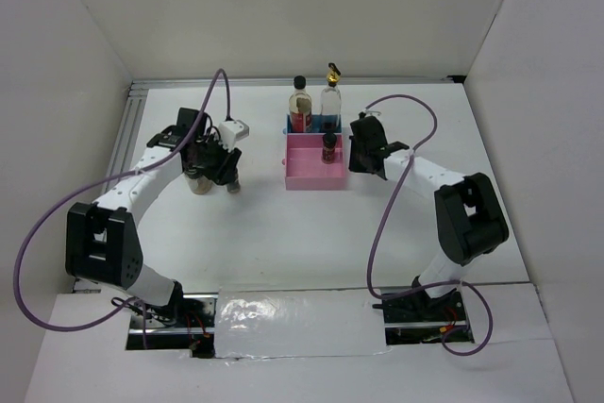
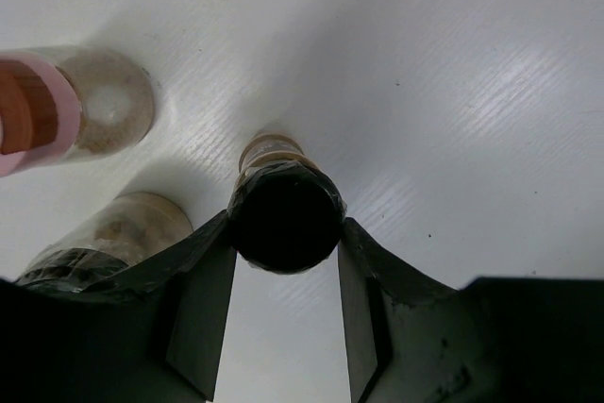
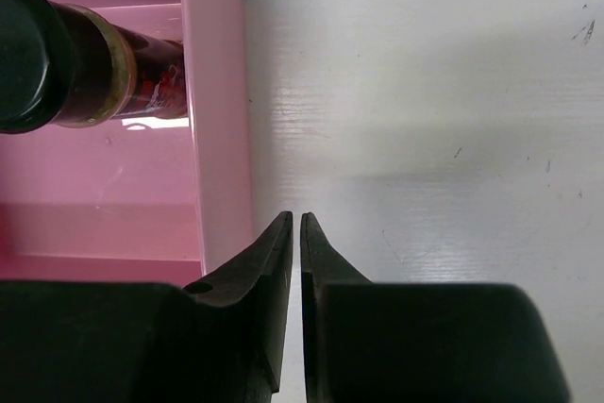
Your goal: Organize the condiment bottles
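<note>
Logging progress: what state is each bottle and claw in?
Left claw: shut on black-capped jar.
Right claw: shut, empty.
Pink-capped jar: on table.
Second dark-capped jar: on table.
Red-labelled jar: in pink compartment.
Gold-capped bottle: in blue compartment.
Tan-liquid bottle: in blue compartment.

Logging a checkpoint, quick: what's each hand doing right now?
Left hand: closed on a dark-capped spice jar.
Right hand: closed, empty.

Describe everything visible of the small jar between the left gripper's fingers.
The dark-capped jar is small and round, with a glossy black cap over a tan-looking body. It is held upright, apparently above the white table. The left gripper has its fingers pressed against the cap from both sides. Nothing else touches it.
</note>
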